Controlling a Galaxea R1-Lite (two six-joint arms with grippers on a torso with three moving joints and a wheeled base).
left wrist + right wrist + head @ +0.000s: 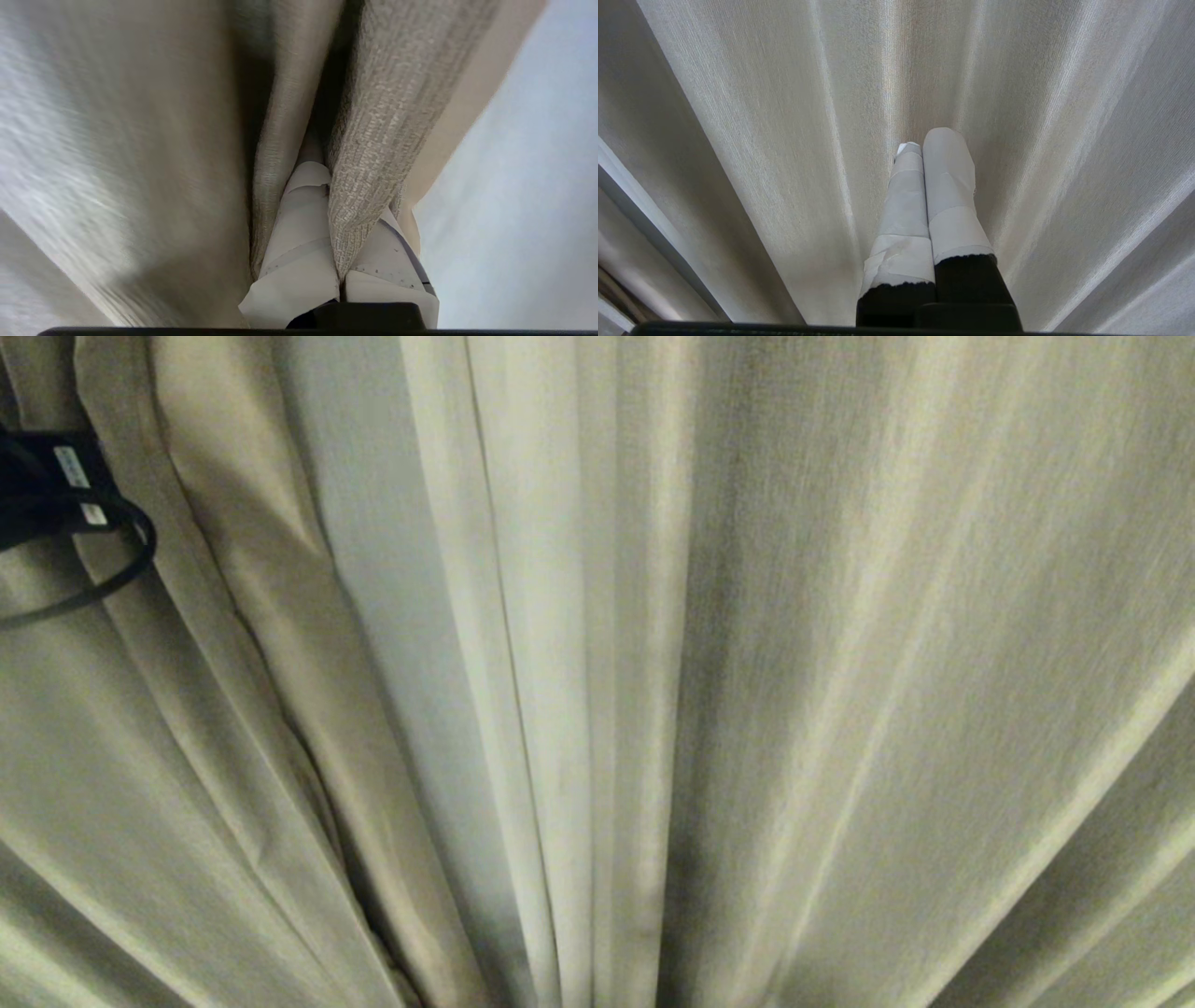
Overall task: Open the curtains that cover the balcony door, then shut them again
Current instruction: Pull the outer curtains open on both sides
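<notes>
While a pleat of the curtains [373, 140] is clamped between the closed left fingers [299, 252], vertical along twelve-to-six, the right fingers [952, 186] are pressed together, empty.

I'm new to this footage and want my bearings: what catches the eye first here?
Cream pleated curtains fill every view, parted left of centre in the head view, with a pale layer showing in the gap. In the left wrist view, the left gripper has its taped fingers clamped on a fold of curtain edge. The right gripper is shut on nothing, in front of the fabric.
</notes>
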